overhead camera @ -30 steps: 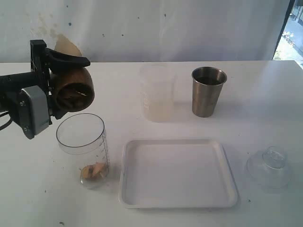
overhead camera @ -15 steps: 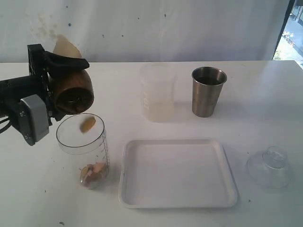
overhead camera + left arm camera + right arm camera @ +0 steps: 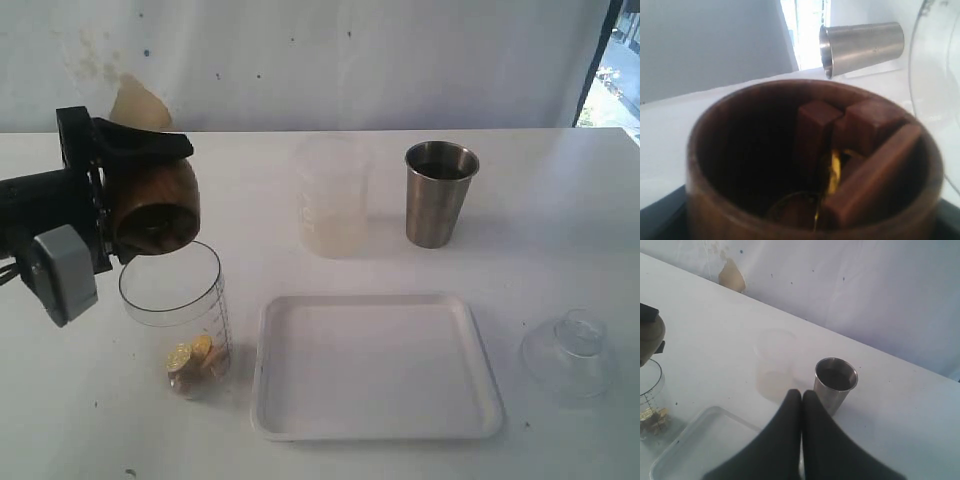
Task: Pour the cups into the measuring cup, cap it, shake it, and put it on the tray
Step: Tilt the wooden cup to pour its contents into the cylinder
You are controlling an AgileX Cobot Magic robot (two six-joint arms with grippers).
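Note:
My left gripper (image 3: 142,192) is shut on the brown wooden cup (image 3: 155,205), holding it tipped with its mouth over the clear measuring cup (image 3: 180,320). Yellow and pale pieces lie at the measuring cup's bottom. In the left wrist view the wooden cup (image 3: 810,165) still holds brown blocks and a yellow piece. The steel tumbler (image 3: 440,195) stands upright at the back, right of the middle. In front of it lies the white tray (image 3: 375,425) with nothing in it. My right gripper (image 3: 801,392) is shut on nothing, hanging high above the table.
A frosted whitish plastic cup (image 3: 332,195) stands left of the tumbler. A clear domed lid (image 3: 570,350) lies on the table right of the tray. A pale wall runs behind the table.
The wooden cup has tipped further. A yellow piece that was falling from it half a second ago now lies at the bottom of the measuring cup.

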